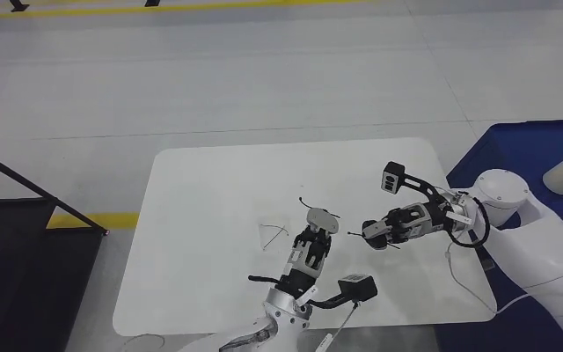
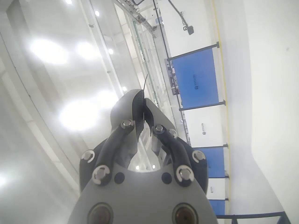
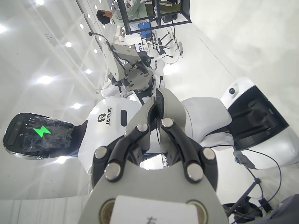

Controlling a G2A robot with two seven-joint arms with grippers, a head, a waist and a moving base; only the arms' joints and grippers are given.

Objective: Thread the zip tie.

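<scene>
Above the near right part of the white table (image 1: 202, 194), my left gripper (image 2: 143, 97) is shut on a thin black zip tie (image 2: 145, 81) whose end pokes out past the fingertips. In the top view this gripper (image 1: 318, 222) points away from me, the tie's end (image 1: 304, 204) curving off it. My right gripper (image 3: 159, 94) is shut on another black zip tie (image 3: 158, 114). It sits (image 1: 371, 234) a short gap to the right of the left one, the strip sticking out on both sides. The left wrist view shows that strip's square head (image 2: 190, 30).
Two zip ties in a clear bag lie on the table, left of the left gripper. Blue cloth (image 1: 519, 145) lies beyond the table's right edge. A black frame (image 1: 53, 207) stands off the left side. The far half of the table is bare.
</scene>
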